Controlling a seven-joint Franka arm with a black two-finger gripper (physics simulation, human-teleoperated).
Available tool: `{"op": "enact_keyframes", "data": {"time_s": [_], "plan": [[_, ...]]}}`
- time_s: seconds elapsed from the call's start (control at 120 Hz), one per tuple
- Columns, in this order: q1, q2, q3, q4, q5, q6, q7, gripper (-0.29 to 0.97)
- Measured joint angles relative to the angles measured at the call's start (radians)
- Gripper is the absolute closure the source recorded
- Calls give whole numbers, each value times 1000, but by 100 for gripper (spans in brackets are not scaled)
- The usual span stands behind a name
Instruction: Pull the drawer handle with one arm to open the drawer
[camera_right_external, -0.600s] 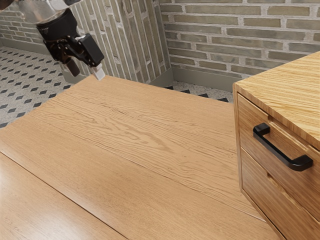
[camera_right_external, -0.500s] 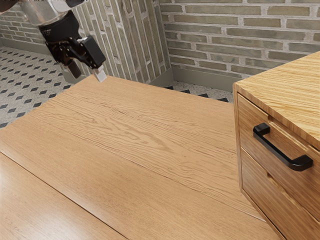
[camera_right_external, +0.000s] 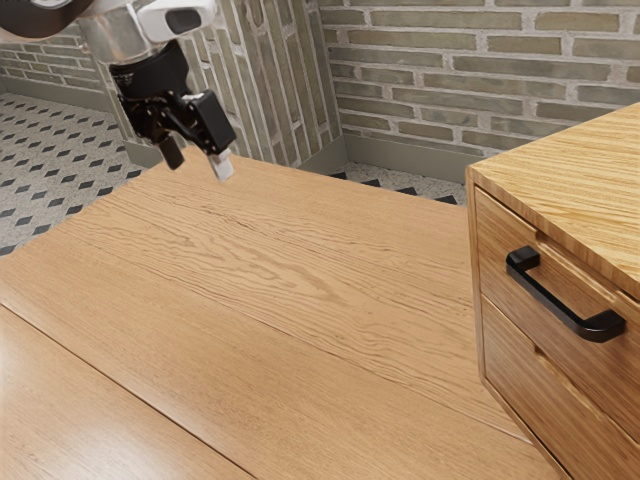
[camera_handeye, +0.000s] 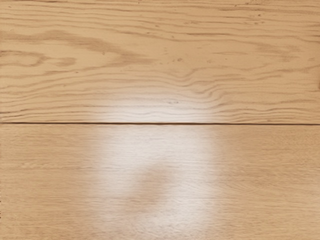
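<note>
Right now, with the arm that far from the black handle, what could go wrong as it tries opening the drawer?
The gripper hangs open far across the table from the handle, so a long approach could arrive misaligned. The handle is slim and sits close to the drawer front; the fingers might strike the wood or slip off when pulling. The cabinet top lies just above it, so the hand might bump it.

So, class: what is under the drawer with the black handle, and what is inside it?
Under the top drawer lies a lower drawer front. The top drawer's inside is hidden behind its front.
</note>
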Motion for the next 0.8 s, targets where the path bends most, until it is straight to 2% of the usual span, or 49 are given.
{"op": "enact_keyframes", "data": {"time_s": [0.2,0.4,0.492,0.608,0.75,0.8], "plan": [[17,17,9,-4,18,14,-1,0],[5,37,5,-5,8,25,30,0],[18,30,-55,2,3,23,185,0],[-17,31,-102,-2,-16,13,410,0],[-22,-1,-169,-3,12,-3,633,0],[-12,-42,-198,-70,18,17,705,0]]}}
